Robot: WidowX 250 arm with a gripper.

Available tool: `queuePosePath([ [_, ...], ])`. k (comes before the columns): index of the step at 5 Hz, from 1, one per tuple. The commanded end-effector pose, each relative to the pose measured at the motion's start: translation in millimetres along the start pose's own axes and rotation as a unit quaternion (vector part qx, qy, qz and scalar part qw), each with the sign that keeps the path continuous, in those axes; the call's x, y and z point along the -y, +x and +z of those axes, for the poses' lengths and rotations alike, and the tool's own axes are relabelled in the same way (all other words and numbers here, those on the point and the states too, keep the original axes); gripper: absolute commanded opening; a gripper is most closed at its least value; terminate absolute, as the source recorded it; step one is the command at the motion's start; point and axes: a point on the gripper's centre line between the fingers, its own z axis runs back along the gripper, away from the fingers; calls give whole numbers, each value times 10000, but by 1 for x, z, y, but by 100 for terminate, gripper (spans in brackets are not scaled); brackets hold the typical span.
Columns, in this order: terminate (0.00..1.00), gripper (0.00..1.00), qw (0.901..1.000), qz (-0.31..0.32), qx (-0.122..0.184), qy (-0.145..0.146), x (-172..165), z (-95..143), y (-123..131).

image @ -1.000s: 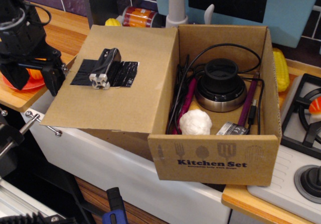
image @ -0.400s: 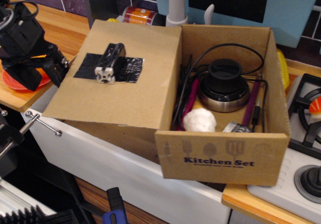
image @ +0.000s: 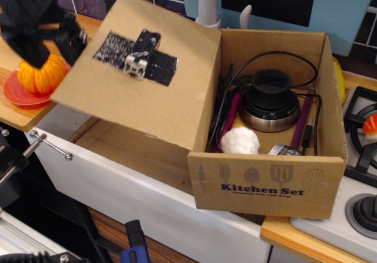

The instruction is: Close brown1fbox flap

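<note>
The brown1fbox (image: 265, 186), printed "Kitchen Set" on its front, sits over the white sink with its top open. Its flap (image: 171, 104) is hinged on the box's left wall and tilts up to the left, plain face up, with black tape (image: 112, 48) and a small block (image: 141, 53) on it. My black gripper (image: 50, 43) is at the flap's raised left edge, jaws apart, and its right finger (image: 72, 39) touches that edge. Inside the box lie a black round device (image: 270, 101), a white ball (image: 240, 140) and cables.
An orange ribbed object (image: 41, 74) on a red plate (image: 17, 95) sits under the gripper on the wooden counter. A faucet (image: 207, 3) stands behind the box. A stove (image: 362, 133) is at the right. A metal bar (image: 50, 145) sticks out at the left.
My gripper has risen and moved right with the flap's left edge. The flap has swung up from nearly flat to a clear tilt. The box has shifted slightly right.
</note>
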Motion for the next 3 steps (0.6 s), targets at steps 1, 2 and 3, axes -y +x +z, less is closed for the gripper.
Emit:
queuePosePath([
  [1, 0, 100, 9981, -434, 164, 400, 43, 34, 21],
  [2, 0, 100, 9976, -452, 145, 512, 55, 36, 15],
  [3, 0, 100, 9970, -482, 181, 581, 78, 38, 26],
])
